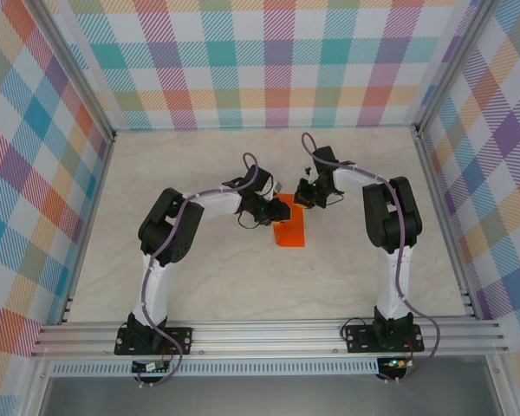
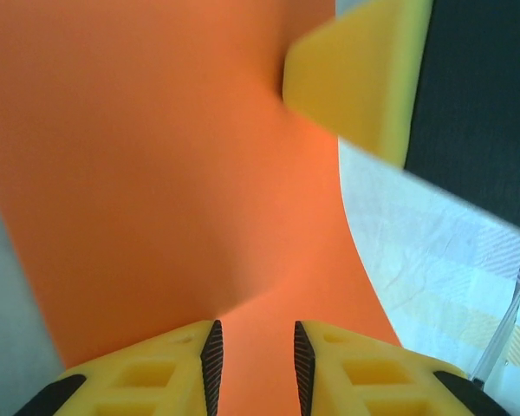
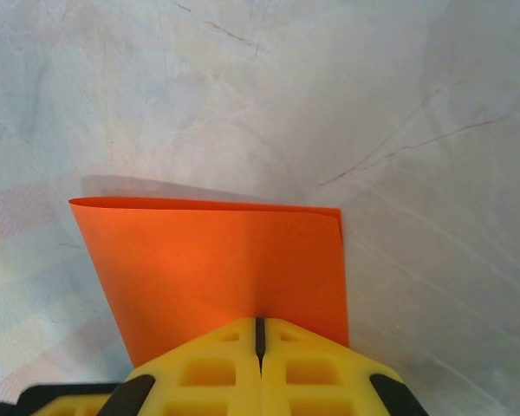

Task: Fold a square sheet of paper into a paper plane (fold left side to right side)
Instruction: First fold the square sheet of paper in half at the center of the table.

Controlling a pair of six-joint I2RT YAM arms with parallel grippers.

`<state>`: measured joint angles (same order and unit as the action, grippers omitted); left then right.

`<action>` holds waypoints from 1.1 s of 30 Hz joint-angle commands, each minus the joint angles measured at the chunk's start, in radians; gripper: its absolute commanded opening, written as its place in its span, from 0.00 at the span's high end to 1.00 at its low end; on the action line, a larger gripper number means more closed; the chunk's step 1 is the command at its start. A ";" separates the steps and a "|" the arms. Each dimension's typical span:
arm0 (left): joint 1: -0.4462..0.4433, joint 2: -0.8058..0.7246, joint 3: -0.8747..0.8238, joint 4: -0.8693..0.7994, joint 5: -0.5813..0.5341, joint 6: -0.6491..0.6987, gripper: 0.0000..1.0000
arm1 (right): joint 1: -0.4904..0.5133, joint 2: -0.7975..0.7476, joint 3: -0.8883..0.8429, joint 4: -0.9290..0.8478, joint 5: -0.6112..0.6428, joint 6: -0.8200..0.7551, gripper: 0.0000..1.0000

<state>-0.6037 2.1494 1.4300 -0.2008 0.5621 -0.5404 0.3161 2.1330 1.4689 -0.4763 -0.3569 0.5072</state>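
Clamped shut, the right gripper point(image 3: 260, 322) presses its two yellow fingers point(image 3: 208, 373) flat together on the square sheet of paper point(image 3: 217, 260). The one orange sheet is doubled over, so two layers meet along the edge farthest from those fingers. By contrast, the left gripper point(image 2: 256, 338) has its two fingers a narrow gap apart and grips nothing that we can make out. Orange paper shows through that gap and curves up ahead of them. In the left wrist view, one yellow finger of the right gripper touches the paper at the upper right. From above we count two arms point(image 1: 169, 230), two grippers and a single sheet. It sits near the middle of the pale table point(image 1: 199, 286), reaching from between the grippers toward the arm bases.
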 commanded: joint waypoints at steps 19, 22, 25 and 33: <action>-0.042 -0.083 -0.162 -0.015 0.015 0.120 0.70 | 0.015 0.039 -0.028 -0.080 0.066 -0.017 0.96; -0.049 -0.115 -0.198 -0.004 0.023 0.136 0.70 | 0.016 0.040 -0.028 -0.079 0.065 -0.016 0.96; -0.066 -0.160 -0.241 0.007 0.035 0.156 0.70 | 0.017 0.040 -0.030 -0.079 0.065 -0.014 0.96; -0.151 -0.259 -0.334 -0.002 0.026 0.175 0.70 | 0.020 0.038 -0.030 -0.077 0.065 -0.010 0.96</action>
<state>-0.7132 1.9381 1.1252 -0.1532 0.5751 -0.3931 0.3290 2.1330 1.4677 -0.4839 -0.3531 0.5076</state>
